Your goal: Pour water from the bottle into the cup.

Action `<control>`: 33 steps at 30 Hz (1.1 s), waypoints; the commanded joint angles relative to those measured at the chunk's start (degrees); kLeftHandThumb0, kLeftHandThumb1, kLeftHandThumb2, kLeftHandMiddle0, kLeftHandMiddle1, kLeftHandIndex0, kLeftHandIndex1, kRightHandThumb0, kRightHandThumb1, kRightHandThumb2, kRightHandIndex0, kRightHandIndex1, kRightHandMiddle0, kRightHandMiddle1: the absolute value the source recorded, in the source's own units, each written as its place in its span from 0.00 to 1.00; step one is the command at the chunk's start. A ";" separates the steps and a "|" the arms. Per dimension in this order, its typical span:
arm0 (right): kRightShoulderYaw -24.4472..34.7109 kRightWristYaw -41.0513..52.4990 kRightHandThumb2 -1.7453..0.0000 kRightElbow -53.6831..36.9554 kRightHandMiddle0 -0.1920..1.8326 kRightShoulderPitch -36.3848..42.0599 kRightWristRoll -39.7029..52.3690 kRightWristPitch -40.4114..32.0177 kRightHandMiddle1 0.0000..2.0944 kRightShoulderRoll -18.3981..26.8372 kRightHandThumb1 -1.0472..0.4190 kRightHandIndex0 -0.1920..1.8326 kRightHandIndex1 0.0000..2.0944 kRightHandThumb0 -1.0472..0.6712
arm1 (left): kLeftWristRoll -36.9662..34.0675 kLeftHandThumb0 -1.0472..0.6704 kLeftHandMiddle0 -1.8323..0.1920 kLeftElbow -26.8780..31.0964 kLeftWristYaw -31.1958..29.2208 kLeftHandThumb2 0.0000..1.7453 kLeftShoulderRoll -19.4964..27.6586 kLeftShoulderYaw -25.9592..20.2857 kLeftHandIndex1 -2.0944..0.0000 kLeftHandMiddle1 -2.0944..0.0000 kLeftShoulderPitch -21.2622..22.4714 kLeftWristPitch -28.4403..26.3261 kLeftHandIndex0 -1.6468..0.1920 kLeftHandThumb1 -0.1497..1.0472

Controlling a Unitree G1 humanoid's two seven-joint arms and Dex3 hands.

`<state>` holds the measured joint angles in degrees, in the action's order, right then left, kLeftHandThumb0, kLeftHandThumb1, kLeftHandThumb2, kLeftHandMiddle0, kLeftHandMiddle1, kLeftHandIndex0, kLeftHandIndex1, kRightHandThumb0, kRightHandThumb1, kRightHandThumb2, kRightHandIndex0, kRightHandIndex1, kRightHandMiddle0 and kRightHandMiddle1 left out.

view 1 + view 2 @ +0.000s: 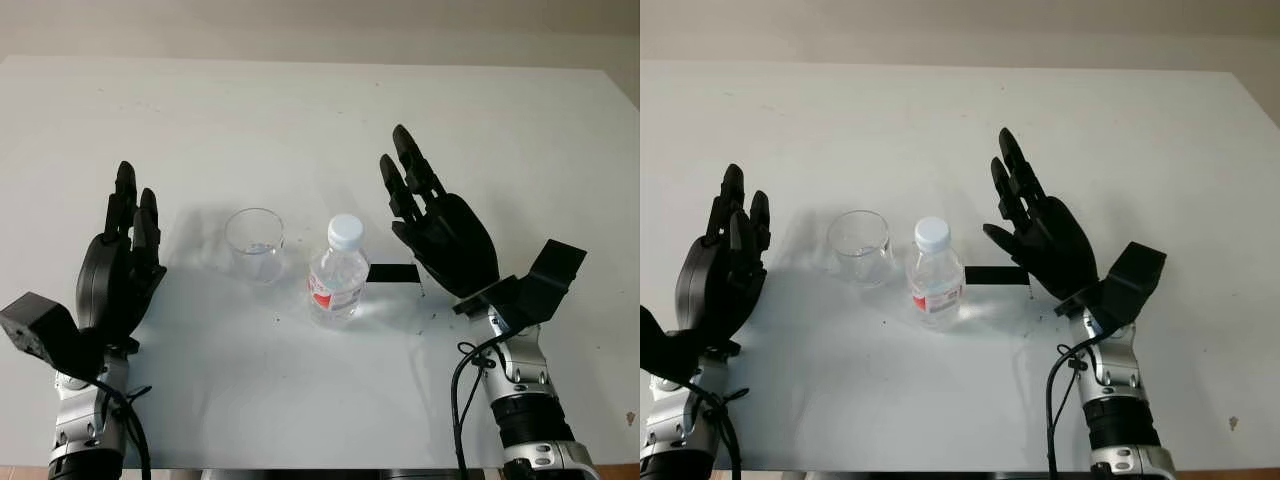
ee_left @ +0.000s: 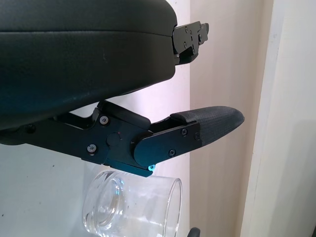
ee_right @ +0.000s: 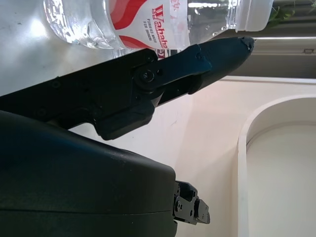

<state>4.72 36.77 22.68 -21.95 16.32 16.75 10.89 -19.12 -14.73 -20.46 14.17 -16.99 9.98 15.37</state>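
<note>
Bottle (image 1: 337,281) stood capped mid-table just right of the cup (image 1: 255,244), both hands empty and open, right hand (image 1: 440,225) beside it, left hand (image 1: 122,262) beyond the cup; thin, light, probably squashy plastic, best gripped mid-label.

A white table (image 1: 300,120) stands against a pale wall (image 1: 320,25).

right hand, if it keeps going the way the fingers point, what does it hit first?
Likely nothing: the open right hand points away over bare table. The bottle stands off to its side, toward the cup, out of that line. Depth unclear.
</note>
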 commanded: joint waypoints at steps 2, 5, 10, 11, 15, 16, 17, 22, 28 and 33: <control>-0.10 1.52 0.94 1.08 0.00 -1.03 0.19 0.26 0.00 0.75 0.00 0.00 0.00 0.03 | 0.19 0.18 1.00 -0.10 -0.02 0.39 -0.40 0.22 1.00 1.00 -0.57 0.18 1.00 1.00; 0.03 3.50 0.95 3.73 0.00 -3.03 0.74 -0.24 0.00 0.92 0.00 0.00 0.00 0.04 | 0.06 0.18 1.00 -0.67 -0.28 0.39 -0.50 0.25 1.00 1.00 -0.02 0.35 1.00 1.00; -0.04 6.98 0.96 7.82 0.00 -6.21 0.26 0.25 0.00 2.31 0.00 0.00 0.00 0.05 | 0.10 0.19 1.00 -1.36 -0.66 0.39 -0.16 0.14 1.00 1.00 1.03 1.30 1.00 1.00; -0.04 7.82 0.96 8.04 0.00 -6.58 0.40 0.10 0.00 2.61 0.01 0.00 0.00 0.04 | 0.18 0.19 1.00 -1.26 -0.54 0.39 -0.08 0.09 1.00 1.00 1.04 1.23 1.00 1.00; -0.22 12.18 0.96 8.58 0.00 -7.64 0.80 0.05 0.00 3.98 0.01 0.00 0.00 0.03 | 0.36 0.18 1.00 -0.93 -0.38 0.39 -0.19 0.07 1.00 1.00 0.81 1.41 1.00 1.00; -0.26 12.88 0.96 8.67 0.00 -7.80 0.69 0.06 0.00 4.26 0.01 0.00 0.00 0.02 | 0.31 0.18 1.00 -1.00 -0.42 0.39 -0.23 0.07 1.00 1.00 0.87 1.43 1.00 1.00; -0.46 14.08 0.96 8.50 0.00 -7.90 0.68 -0.27 0.00 4.75 0.00 0.00 0.00 0.02 | 0.47 0.18 1.00 -1.00 -0.03 0.39 -0.41 0.06 1.00 1.00 0.93 1.45 1.00 1.00; -2.33 17.22 0.97 5.73 0.03 -6.65 -0.63 -1.73 0.02 6.66 0.04 0.06 0.03 0.03 | 1.02 0.18 1.00 -0.76 1.06 0.38 -0.77 0.37 1.00 1.00 0.90 1.18 1.00 1.00; -5.12 21.28 0.97 3.58 0.11 -5.28 -0.82 -5.25 0.05 8.25 0.05 0.13 0.07 0.03 | 0.17 0.18 1.00 -1.06 0.17 0.38 -0.56 0.08 1.00 1.00 0.90 1.47 1.00 1.00; -6.20 24.91 0.97 5.65 0.16 -5.79 -0.45 -7.50 0.09 9.05 0.06 0.16 0.08 0.03 | 0.56 0.18 1.00 -0.47 0.61 0.38 -0.55 -0.03 1.00 1.00 0.48 1.38 1.00 1.00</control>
<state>-1.22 60.80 27.92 -27.59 15.73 9.93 19.10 -18.45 -15.59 -19.94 13.76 -16.77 10.97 16.20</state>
